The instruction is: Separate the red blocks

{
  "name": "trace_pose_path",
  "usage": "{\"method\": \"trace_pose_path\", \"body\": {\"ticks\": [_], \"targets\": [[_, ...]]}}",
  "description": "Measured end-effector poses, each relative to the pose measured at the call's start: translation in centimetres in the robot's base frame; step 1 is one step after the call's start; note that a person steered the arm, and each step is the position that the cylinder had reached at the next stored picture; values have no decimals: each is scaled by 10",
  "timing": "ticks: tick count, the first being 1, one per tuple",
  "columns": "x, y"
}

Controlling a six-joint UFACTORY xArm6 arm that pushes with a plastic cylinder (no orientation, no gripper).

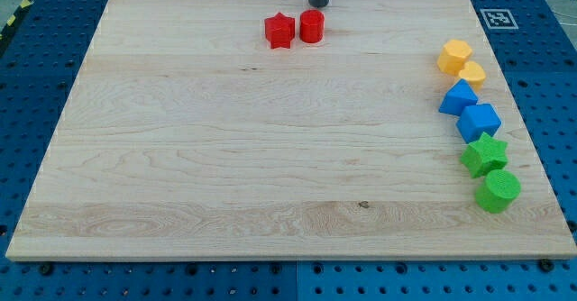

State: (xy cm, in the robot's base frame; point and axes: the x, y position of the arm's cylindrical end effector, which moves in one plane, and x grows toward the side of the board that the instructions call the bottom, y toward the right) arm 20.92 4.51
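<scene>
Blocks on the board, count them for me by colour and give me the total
Red: 2, a red star and a red cylinder
Yellow: 2
Blue: 2
Green: 2, a green star and a green cylinder
Total: 8

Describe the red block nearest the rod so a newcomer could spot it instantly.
Look along the wooden board's top edge, near the middle, where my tip comes down. Two red blocks sit there side by side. It is the red cylinder, on the view's right and round-topped, unlike the pointed red star.
</scene>
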Motion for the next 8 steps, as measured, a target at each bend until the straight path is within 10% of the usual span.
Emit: {"method": "trace_pose_path", "body": {"ticks": [8], "targets": [[64, -55]]}}
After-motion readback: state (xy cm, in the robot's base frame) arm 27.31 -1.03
